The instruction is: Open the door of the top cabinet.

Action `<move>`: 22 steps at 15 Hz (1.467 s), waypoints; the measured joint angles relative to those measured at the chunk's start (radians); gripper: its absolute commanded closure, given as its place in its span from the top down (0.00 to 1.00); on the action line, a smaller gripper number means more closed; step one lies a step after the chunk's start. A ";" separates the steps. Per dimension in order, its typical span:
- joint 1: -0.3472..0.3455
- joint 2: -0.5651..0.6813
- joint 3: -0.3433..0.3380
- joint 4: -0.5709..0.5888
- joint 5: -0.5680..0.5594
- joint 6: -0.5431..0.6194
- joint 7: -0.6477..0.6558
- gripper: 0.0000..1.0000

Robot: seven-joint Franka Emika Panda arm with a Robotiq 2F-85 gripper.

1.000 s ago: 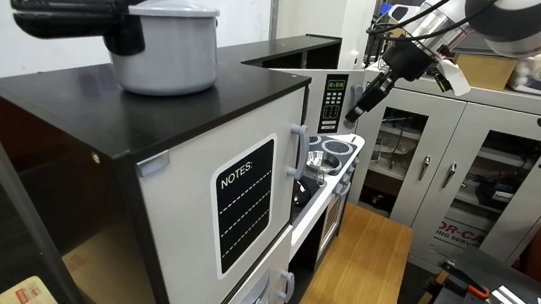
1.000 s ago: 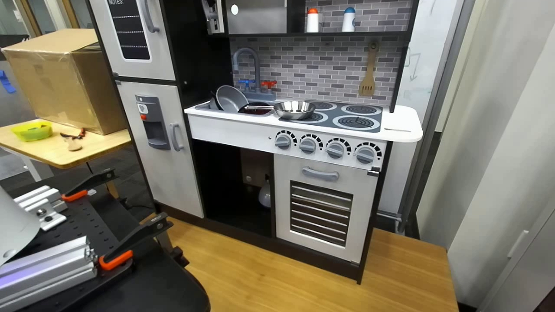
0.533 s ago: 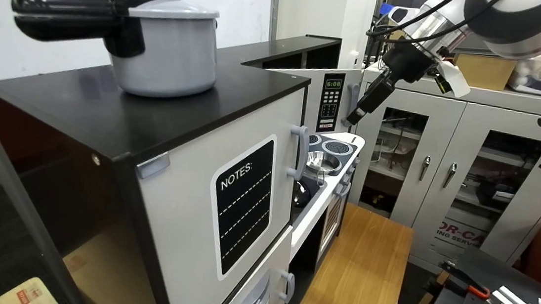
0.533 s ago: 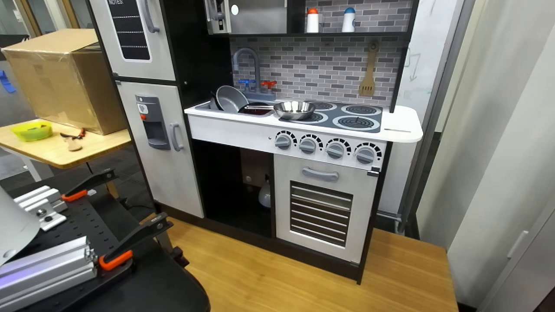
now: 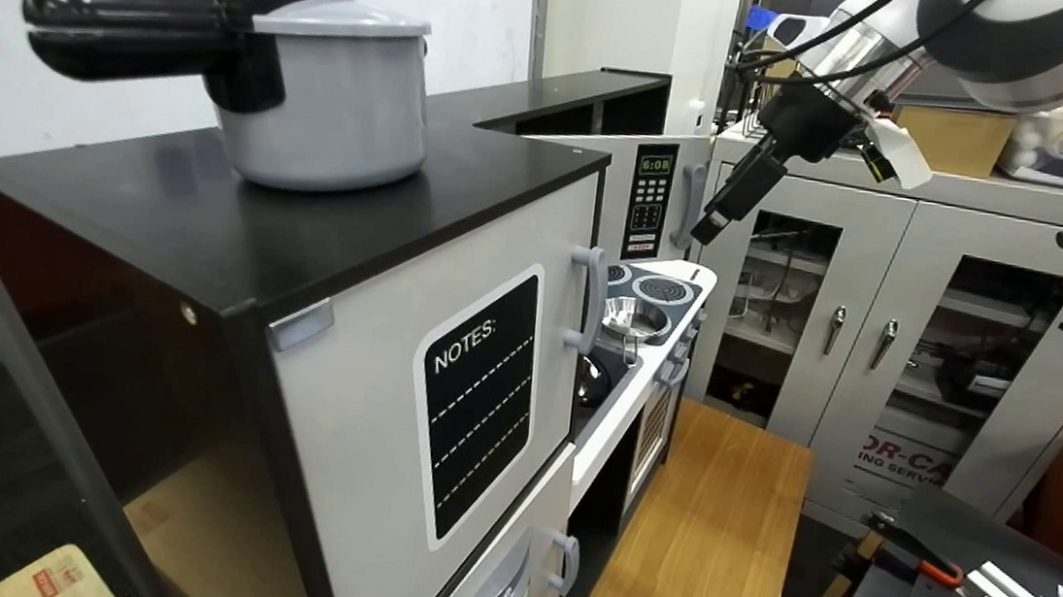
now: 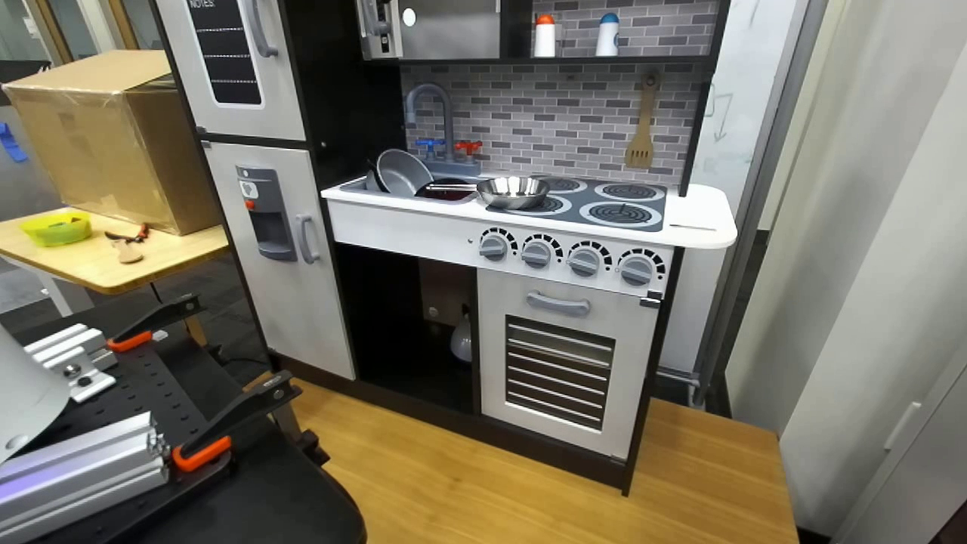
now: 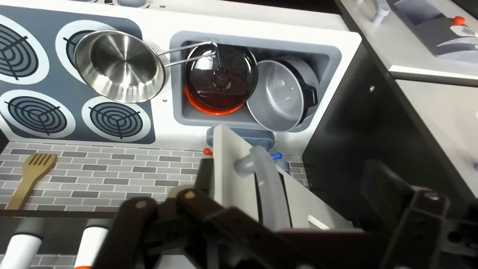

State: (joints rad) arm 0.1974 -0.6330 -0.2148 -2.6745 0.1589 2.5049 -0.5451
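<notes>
Flat pale door is hanging open, upper middle in an exterior view, smooth grey handle kinda bowed; arm slants down from upper right, gripper fingers spread wide.

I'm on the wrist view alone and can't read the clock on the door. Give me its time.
Observer: In an exterior view, the clock on the door reads 6:08.
Operator: Good. Now tell me what stands on top of the fridge; I can't see up there.
Observer: A grey pot with a black handle stands on it, in an exterior view.
Operator: Last, report on the oven. It's outside my picture.
Observer: It is shut, as an exterior view shows.
</notes>
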 measured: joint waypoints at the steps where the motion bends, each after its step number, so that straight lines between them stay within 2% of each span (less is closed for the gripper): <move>1: -0.008 -0.012 -0.002 0.000 0.000 -0.017 0.000 1.00; 9: -0.174 -0.149 -0.019 0.027 -0.079 -0.272 0.099 1.00; 15: -0.198 -0.154 -0.018 0.049 -0.081 -0.372 0.193 1.00; 22: -0.197 -0.154 -0.018 0.048 -0.081 -0.376 0.196 1.00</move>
State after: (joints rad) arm 0.0001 -0.7874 -0.2331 -2.6261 0.0778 2.1285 -0.3495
